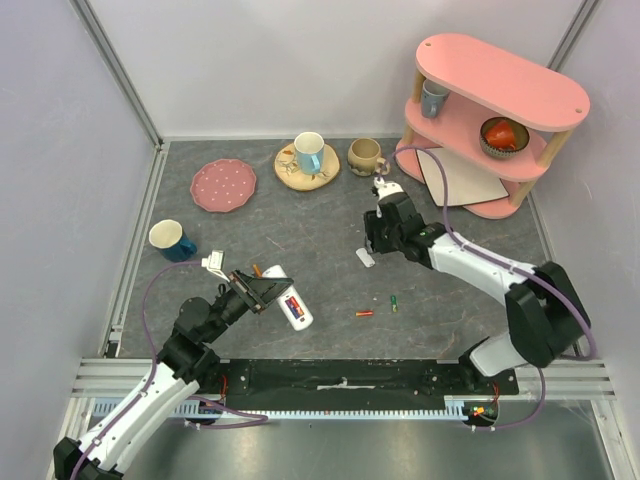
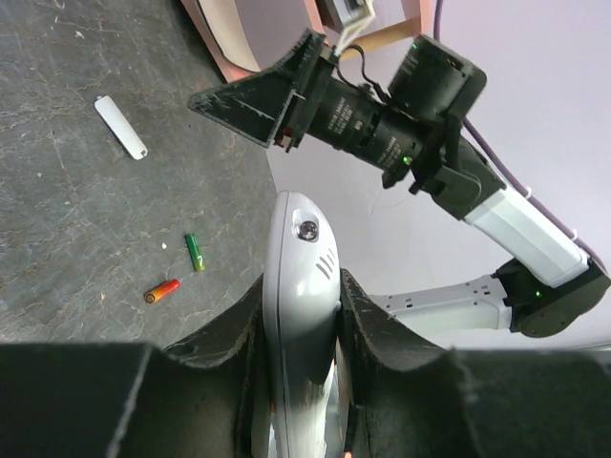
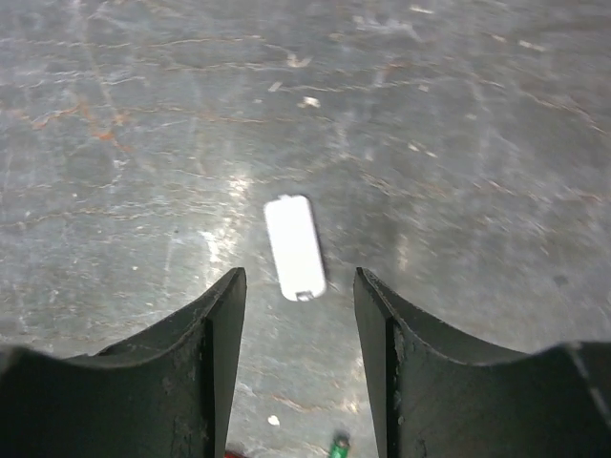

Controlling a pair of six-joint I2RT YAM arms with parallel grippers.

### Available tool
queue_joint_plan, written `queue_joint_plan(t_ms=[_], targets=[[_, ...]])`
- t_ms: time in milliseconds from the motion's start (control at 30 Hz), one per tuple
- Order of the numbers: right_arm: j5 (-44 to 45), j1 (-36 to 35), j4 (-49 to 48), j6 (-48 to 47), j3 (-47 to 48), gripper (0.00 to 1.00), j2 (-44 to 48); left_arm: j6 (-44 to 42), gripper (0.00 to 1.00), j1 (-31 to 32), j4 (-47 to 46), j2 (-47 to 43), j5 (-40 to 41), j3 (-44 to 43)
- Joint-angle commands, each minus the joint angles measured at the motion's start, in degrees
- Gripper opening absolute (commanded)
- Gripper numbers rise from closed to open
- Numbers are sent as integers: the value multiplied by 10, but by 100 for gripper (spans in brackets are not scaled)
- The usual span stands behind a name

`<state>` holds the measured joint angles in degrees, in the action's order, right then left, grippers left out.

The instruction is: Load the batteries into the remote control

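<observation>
**A:** What is the left gripper (image 2: 304, 286) doing?

**B:** Its fingers (image 2: 368, 334) are clamped on the two long sides of the remote control (image 2: 301, 239). The remote runs crosswise to them. Its rounded end, with a small round lens, points sideways from the gripper, toward the back of the table.

**A:** And from above?

**B:** The long axis sits on a diagonal. One end is at the gripper, farther back and left. The free end points toward the near edge and right. A red and blue patch faces up. The remote is held up clear of the table (image 1: 300, 225).

**A:** The right gripper (image 3: 298, 277)?

**B:** Its jaws stand apart, hold nothing and aim down at the table. A small white lid (image 3: 294, 246) lies flat just past the fingertips, roughly in line with the fingers.

**A:** The loose pieces?

**B:** A red-orange battery (image 1: 365, 313) lies left to right on the table between the arms. A green battery (image 1: 394, 303) is near it on the right, apart from it and lying near to far. Both are to the right of the remote and closer to the arms' bases than the lid.

**A:** Farther out?

**B:** A blue mug (image 1: 172, 240) and a pink plate (image 1: 223, 185) are at the left. A pink shelf (image 1: 500, 90) stands at the far right.
</observation>
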<state>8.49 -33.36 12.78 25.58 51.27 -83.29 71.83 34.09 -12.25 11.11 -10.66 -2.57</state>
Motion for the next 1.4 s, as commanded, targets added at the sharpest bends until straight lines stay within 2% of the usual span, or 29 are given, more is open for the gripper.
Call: queue_joint_plan(t_ms=[0,67,200,600,1100,1200,1367], targets=[[-109,-6,17,-63,52,57,-70,-16,2,-2,-13,-4,-5,58],[-113,-11,16,-73,60,57,-92,-17,2,-2,-13,-6,-6,59],[-90,-17,10,-84,68,50,-122,-16,2,-2,-15,-5,-3,61],[-7,-45,44,-112,89,56,-174,-16,2,-2,-19,-3,-6,65],[-12,-46,43,-97,74,54,-192,-17,2,-2,-23,2,-10,63],[-15,-45,40,-92,67,50,-193,-16,2,-2,-23,1,-9,65],[-26,-46,38,-81,55,32,-190,-15,2,-2,-23,0,-9,66]])
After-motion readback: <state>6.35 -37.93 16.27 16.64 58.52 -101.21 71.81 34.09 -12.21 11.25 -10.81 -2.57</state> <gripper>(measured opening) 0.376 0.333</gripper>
